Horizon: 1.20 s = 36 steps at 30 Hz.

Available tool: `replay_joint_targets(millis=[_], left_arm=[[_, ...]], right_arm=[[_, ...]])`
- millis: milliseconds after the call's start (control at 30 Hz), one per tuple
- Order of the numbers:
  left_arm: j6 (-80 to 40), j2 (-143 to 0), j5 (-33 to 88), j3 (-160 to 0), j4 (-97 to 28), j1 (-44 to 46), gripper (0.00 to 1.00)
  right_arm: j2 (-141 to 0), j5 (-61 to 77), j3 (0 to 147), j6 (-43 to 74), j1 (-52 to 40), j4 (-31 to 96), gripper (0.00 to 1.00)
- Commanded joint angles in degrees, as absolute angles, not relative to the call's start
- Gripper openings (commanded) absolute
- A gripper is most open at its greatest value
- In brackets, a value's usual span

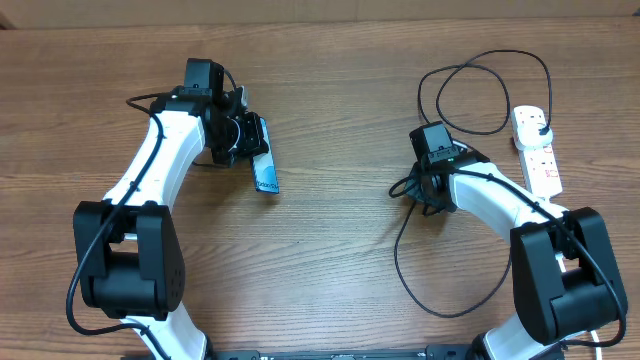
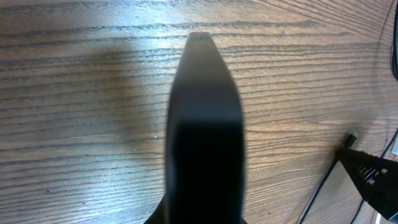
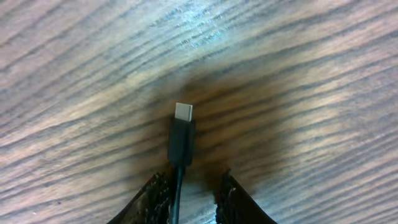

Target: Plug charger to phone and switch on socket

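The phone (image 1: 266, 173) sticks out of my left gripper (image 1: 246, 142), which is shut on it above the table at the left. In the left wrist view the phone (image 2: 205, 124) shows edge-on as a dark blade pointing away from me. The charger's black cable (image 1: 398, 262) loops over the table, and its plug (image 1: 538, 124) sits in the socket (image 1: 540, 160) at the far right. The connector tip (image 3: 182, 134) lies on the wood just ahead of my right gripper (image 3: 193, 194). Its jaws stand apart, with the cable running between them against the left finger (image 3: 155, 199).
The charger cable makes a large loop (image 1: 480, 95) behind the right arm and another toward the table's front edge. The socket's white cord leaves at the front edge, near the right corner. The cable and the right gripper's fingers (image 2: 373, 177) show at the lower right of the left wrist view.
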<state>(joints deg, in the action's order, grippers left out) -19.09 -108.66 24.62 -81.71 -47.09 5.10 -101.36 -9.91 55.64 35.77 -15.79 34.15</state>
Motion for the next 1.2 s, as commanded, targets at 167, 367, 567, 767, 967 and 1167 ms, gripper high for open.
replay_joint_targets(millis=[167, 367, 567, 767, 967, 1167], left_arm=[[-18.0, -108.4, 25.5, -81.8, -46.9, 4.8, 0.04], [-18.0, -108.4, 25.5, -81.8, -46.9, 4.8, 0.04], [-18.0, -108.4, 25.5, -81.8, -46.9, 4.8, 0.04], [-18.0, -108.4, 25.5, -81.8, -46.9, 4.8, 0.04], [-17.8, -108.4, 25.5, -81.8, -46.9, 4.8, 0.04], [-17.6, -108.4, 25.7, -81.8, -47.1, 4.8, 0.04]], right_arm=[[-102.1, -10.9, 55.0, 35.6, -15.6, 33.8, 0.39], [-102.1, -10.9, 55.0, 34.3, -15.6, 32.7, 0.4], [-102.1, -10.9, 55.0, 34.0, -15.6, 31.7, 0.43], [-102.1, -11.1, 55.0, 34.0, -15.6, 32.6, 0.13], [-102.1, -10.5, 55.0, 32.6, -15.6, 32.6, 0.04], [-101.8, -7.4, 55.5, 29.9, -15.6, 34.0, 0.04]])
